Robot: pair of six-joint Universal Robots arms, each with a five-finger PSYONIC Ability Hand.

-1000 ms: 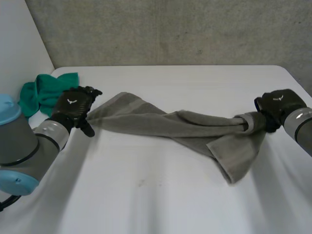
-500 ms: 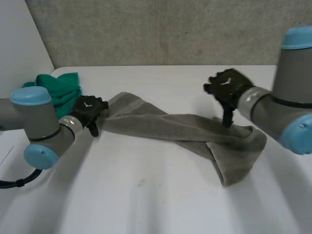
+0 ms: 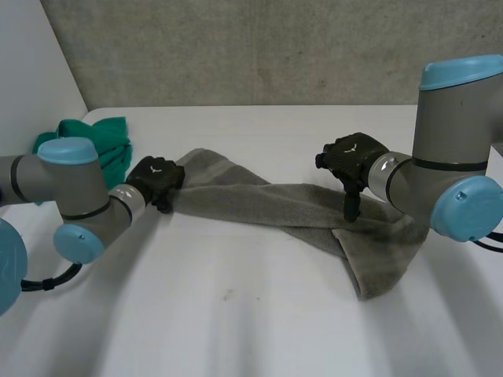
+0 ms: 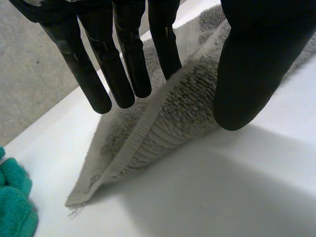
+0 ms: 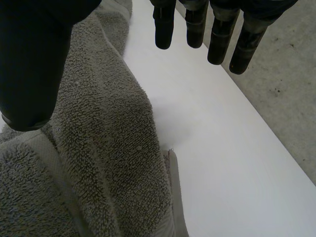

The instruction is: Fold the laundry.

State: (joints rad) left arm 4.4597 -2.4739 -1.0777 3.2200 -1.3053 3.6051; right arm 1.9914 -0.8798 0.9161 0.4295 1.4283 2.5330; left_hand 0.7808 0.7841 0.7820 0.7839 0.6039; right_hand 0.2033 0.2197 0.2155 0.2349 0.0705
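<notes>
Grey towel point(image 3: 259, 203) lies twisted and unfolded across white table point(image 3: 236, 314). Left hand point(image 3: 156, 174) at towel's left end, straight fingers point(image 4: 133, 54) and thumb closing around raised edge, likely as anchor. Right hand point(image 3: 350, 155) over towel's bunched right end, fingers point(image 5: 196, 24) straight, wide of thumb, holding nothing; likely seeking fresh grip. Green cloth point(image 3: 94, 145) beyond towel's left end.

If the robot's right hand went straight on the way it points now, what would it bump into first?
Probably the grey towel: the right hand points left and slightly down along it, thumb over the cloth, fingers over the bare white table just beside it. Depth is hard to judge.
</notes>
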